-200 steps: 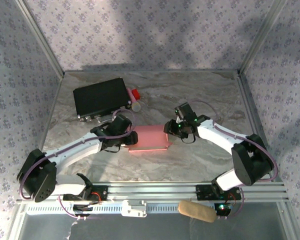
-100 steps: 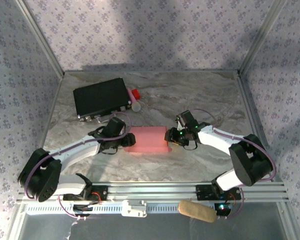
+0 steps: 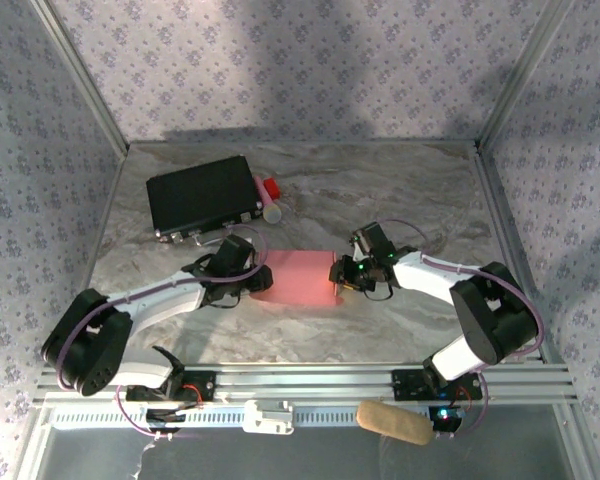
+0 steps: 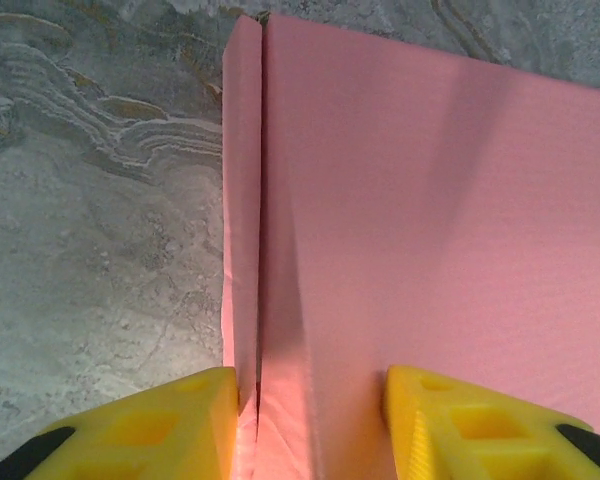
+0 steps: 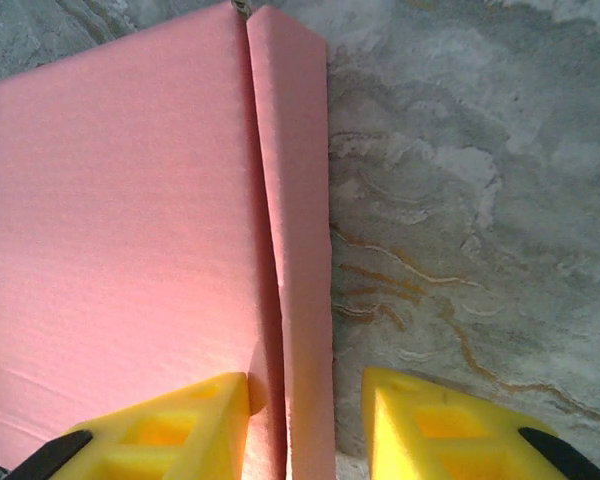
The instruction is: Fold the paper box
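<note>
Marbled grey tabletop [image 3: 430, 190], floral lilac walls [image 3: 280, 60], pink paper box [image 3: 300, 278]

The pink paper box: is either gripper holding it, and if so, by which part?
Nothing seems gripped yet. The left gripper straddles the left side flap of the box and the right gripper its right one, both with jaws apart.
</note>
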You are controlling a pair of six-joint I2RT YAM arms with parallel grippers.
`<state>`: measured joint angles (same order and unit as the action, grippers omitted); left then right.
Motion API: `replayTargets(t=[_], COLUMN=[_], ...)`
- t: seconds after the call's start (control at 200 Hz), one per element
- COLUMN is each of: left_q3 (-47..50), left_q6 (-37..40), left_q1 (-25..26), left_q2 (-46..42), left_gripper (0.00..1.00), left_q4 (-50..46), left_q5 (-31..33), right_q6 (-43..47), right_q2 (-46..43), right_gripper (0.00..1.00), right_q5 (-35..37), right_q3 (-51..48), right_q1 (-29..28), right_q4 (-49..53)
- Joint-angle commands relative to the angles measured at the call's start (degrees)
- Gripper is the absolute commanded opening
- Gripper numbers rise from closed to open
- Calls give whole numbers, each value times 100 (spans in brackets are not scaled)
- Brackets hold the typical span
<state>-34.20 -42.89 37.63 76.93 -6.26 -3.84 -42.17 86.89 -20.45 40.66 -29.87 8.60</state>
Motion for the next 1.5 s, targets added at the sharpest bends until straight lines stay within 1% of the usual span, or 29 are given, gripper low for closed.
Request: replayTargets(t=[0.0, 0.185, 0.315, 0.445, 0.475, 0.545, 0.625, 0.67, 0.75, 0.84, 0.999, 1.169, 1.254, 1.334, 1.414, 1.469, 1.494], left_q3=[431, 615, 368, 98, 39, -93, -133, -105, -70, -78, -50, 36, 27, 18, 27, 45, 45], left_q6=[-36, -116, -106, -24, -3, 26, 22, -8, -82, -119, -140, -254, -303, -316, -308, -290, -264], left_q1=[28, -11, -15, -66, -75, -107, -113, -115, -109, -56, -47, 9, 84, 138, 161, 162, 165], left_q2=[191, -369, -865, -1388, -1439, -1412, -1335, -1306, -1181, -990, -819, -753, -661, -542, -477, -479, -496], left_gripper=[42, 43, 43, 51, 52, 52, 52, 51, 43, 38, 37, 37, 35, 32, 25, 23, 20], left_q4=[-437, -170, -668, -1202, -1293, -1450, -1374, -1210, -951, -790, -914, -600, -454, -419, -461, -548, -607], left_q5=[168, -29, 1, -13, -86, -320, -512, -616, -755, -829, -714, -834, -842, -841, -792, -706, -663], right_q6=[68, 150, 143, 157, 157, 157, 148, 143, 139, 135, 135, 114, 106, 95, 79, 86, 86], right_q2=[40, 223, 252, 250, 256, 274, 283, 293, 284, 284, 276, 274, 278, 280, 284, 277, 279], right_gripper=[36, 35, 35, 34, 34, 34, 34, 34, 34, 34, 34, 34, 34, 34, 34, 34, 34], right_q5=[-29, -222, -210, -214, -212, -205, -201, -196, -188, -179, -179, -188, -188, -188, -179, -171, -165], right_q3=[-136, -88, -56, -9, 2, 27, 46, 47, 63, 74, 108, 85, 108, 121, 130, 128, 134], right_q1=[92, 190, 194, 190, 191, 182, 174, 157, 148, 138, 135, 113, 95, 91, 78, 78, 73], right_q4=[247, 212, 219, 247, 258, 263, 269, 277, 282, 301, 324, 286, 284, 276, 287, 298, 300])
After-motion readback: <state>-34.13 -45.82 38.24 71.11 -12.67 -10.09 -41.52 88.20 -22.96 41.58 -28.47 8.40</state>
